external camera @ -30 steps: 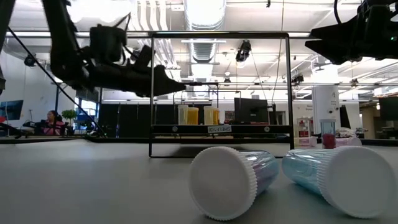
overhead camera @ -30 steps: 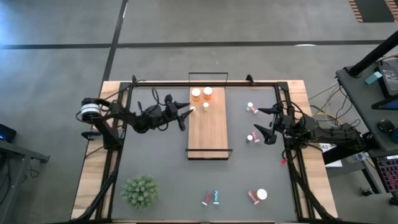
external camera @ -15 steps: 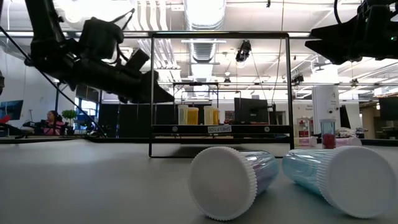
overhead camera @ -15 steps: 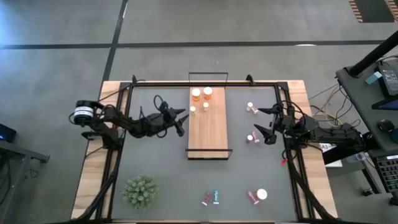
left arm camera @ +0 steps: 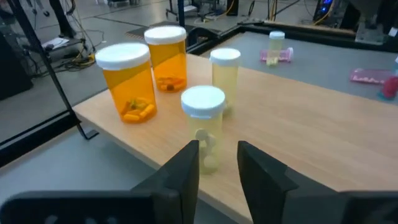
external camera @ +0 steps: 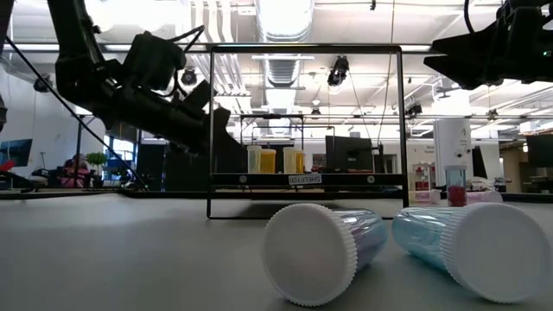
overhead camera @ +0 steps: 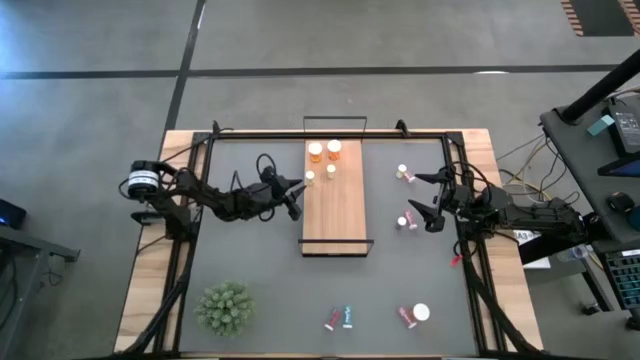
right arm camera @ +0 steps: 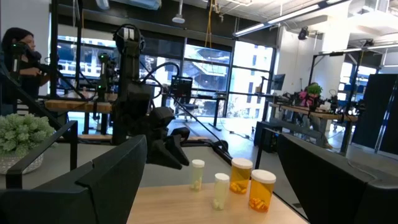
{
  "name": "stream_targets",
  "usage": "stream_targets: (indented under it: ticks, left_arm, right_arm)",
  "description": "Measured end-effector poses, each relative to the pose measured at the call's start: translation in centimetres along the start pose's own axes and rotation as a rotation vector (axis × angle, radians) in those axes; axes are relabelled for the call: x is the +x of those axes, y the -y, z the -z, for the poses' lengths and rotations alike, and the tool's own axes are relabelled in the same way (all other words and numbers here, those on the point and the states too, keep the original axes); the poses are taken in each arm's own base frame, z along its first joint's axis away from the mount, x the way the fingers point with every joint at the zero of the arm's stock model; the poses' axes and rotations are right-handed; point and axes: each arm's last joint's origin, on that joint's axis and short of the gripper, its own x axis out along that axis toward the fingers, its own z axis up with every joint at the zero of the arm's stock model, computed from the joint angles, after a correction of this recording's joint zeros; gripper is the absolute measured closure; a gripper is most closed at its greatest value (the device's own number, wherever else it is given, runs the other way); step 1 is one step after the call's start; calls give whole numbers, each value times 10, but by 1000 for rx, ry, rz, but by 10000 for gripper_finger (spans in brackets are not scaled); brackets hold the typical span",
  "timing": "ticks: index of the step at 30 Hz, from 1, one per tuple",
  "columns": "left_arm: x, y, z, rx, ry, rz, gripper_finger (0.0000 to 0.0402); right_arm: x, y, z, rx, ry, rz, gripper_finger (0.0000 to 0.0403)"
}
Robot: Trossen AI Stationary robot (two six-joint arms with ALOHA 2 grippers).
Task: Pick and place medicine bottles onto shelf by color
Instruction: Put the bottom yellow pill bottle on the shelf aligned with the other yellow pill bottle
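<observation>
The light-wood shelf [overhead camera: 336,205] lies at the table's middle. On its far end stand two orange bottles [overhead camera: 316,151] [overhead camera: 334,148] and two slim white bottles [overhead camera: 309,177] [overhead camera: 330,171]. My left gripper [overhead camera: 297,197] hovers just left of the shelf's left edge, open and empty. In the left wrist view the nearer white bottle [left arm camera: 203,127] stands upright just beyond my fingers [left arm camera: 186,171]. My right gripper [overhead camera: 415,193] hovers open and empty right of the shelf, between a white bottle [overhead camera: 403,172] and a pink bottle [overhead camera: 407,221], the white one upright, the pink one lying on the table.
A green spiky plant [overhead camera: 225,307] stands at the near left. Several bottles lie near the front edge: two teal ones [external camera: 324,250] [external camera: 471,246] and a pink one beside a wide white cap [overhead camera: 421,312]. The shelf's black wire frame [external camera: 302,130] rises at its ends.
My left gripper has hardly moved and still hovers just left of the shelf's left edge. The white bottle it was beside stays upright on the shelf.
</observation>
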Motion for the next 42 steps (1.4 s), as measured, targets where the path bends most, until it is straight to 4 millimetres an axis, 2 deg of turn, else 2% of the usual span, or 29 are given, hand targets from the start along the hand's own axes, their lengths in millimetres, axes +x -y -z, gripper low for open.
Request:
stream_targets:
  ticks: [5, 15, 42]
  left_arm:
    - [8, 1, 4, 8, -20, -9, 328]
    - [23, -3, 8, 7, -35, -42, 329]
    - [48, -10, -11, 49, -26, -24, 330]
  right_arm:
    - [0, 0, 0, 0, 0, 0, 53]
    - [0, 0, 0, 0, 0, 0, 53]
    - [0, 0, 0, 0, 0, 0, 53]
